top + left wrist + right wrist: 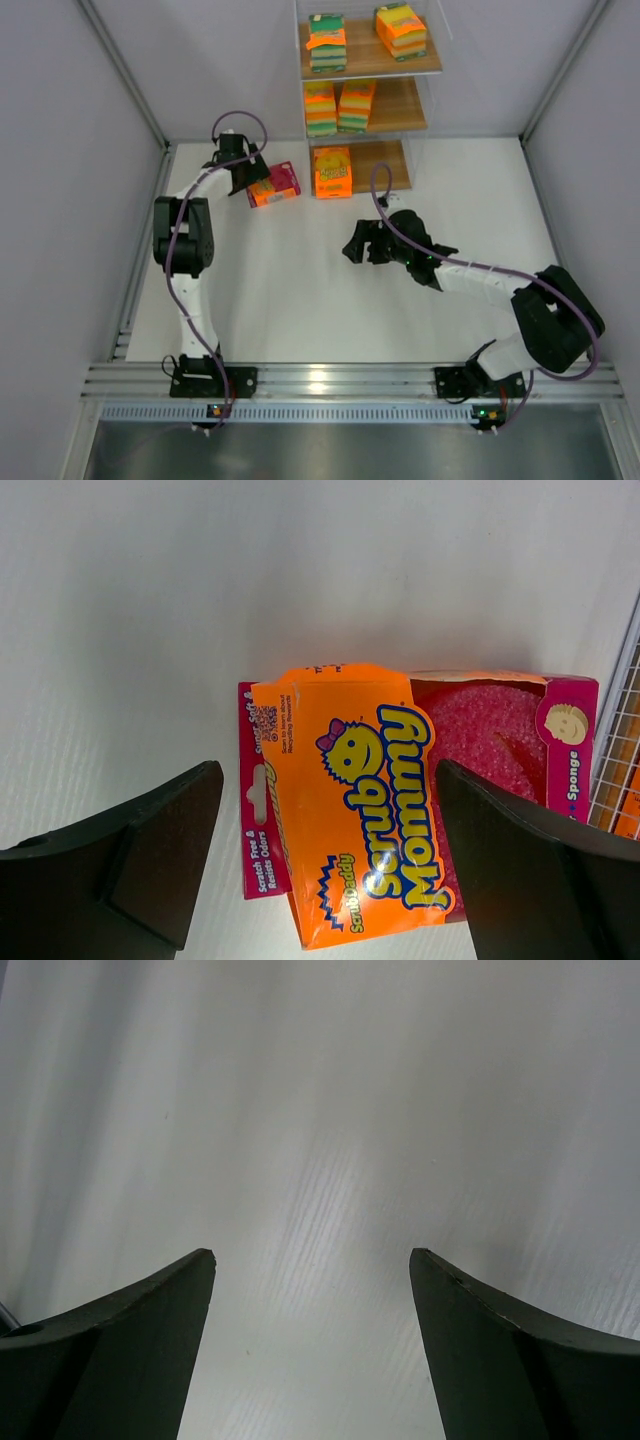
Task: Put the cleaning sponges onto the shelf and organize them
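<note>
Left gripper (328,765) spread wide, over part of the boxy card-sleeved, grainy pink sponge pack (400,800); right gripper (311,1252) parted too

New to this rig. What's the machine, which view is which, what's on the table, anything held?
Two robot arms are bolted at the near edge of a white table. The wide picture looks down from above and behind them; the other two come from a camera on each wrist, the dark shapes being that arm's own fingers. At the far side stands a three-tier shelf holding five sponge packs: two on top, two in the middle, one at the bottom. One pink pack lies on the table. The left claw is open over part of it, not gripping. The right claw is open over bare table. Nothing is held.
</note>
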Motion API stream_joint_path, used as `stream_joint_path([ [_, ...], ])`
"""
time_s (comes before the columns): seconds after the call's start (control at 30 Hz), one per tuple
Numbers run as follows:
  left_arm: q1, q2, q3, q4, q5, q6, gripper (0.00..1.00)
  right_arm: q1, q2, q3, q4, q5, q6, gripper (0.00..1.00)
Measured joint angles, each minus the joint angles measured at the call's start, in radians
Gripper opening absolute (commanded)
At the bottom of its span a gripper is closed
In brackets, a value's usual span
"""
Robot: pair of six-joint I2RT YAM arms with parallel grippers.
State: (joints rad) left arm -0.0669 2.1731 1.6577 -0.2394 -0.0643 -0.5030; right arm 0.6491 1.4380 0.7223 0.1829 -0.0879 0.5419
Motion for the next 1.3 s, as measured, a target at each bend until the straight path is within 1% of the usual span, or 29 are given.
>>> stream_joint_path([
  [0.33,0.005,0.065,0.076,0.005,0.057,-0.006,0.79,-0.011,0.009,0.000,-0.013,0.000,0.000,0.81],
  [0.37,0.006,0.067,0.077,0.005,0.065,-0.008,0.74,-0.011,0.009,0.000,-0.013,0.001,0.000,0.81],
  [0.47,0.006,0.071,0.079,0.016,0.094,-0.014,0.66,-0.011,0.009,0.000,-0.013,0.005,0.000,0.81],
  [0.5,0.006,0.072,0.079,0.021,0.105,-0.014,0.58,-0.012,0.009,0.000,-0.013,0.007,0.000,0.80],
  [0.63,0.006,0.074,0.059,0.070,0.154,-0.021,0.56,-0.013,0.009,0.000,-0.013,0.010,0.000,0.80],
  [0.8,0.006,0.041,-0.028,0.161,0.173,-0.026,0.56,-0.014,0.009,0.000,-0.013,0.012,0.000,0.80],
  [0.97,0.005,-0.082,-0.189,0.166,0.163,-0.029,0.56,-0.017,0.009,0.000,-0.013,0.012,0.001,0.80],
  [1.1,-0.003,-0.252,-0.367,0.151,0.122,-0.052,0.57,-0.018,0.006,0.000,-0.021,0.008,0.002,0.80],
  [1.2,-0.045,-0.439,-0.521,0.128,-0.006,-0.106,0.57,-0.018,-0.013,0.000,-0.041,0.001,0.007,0.80],
  [1.3,-0.161,-0.654,-0.673,0.109,-0.151,-0.236,0.57,-0.018,-0.055,0.000,-0.063,-0.006,0.021,0.80],
])
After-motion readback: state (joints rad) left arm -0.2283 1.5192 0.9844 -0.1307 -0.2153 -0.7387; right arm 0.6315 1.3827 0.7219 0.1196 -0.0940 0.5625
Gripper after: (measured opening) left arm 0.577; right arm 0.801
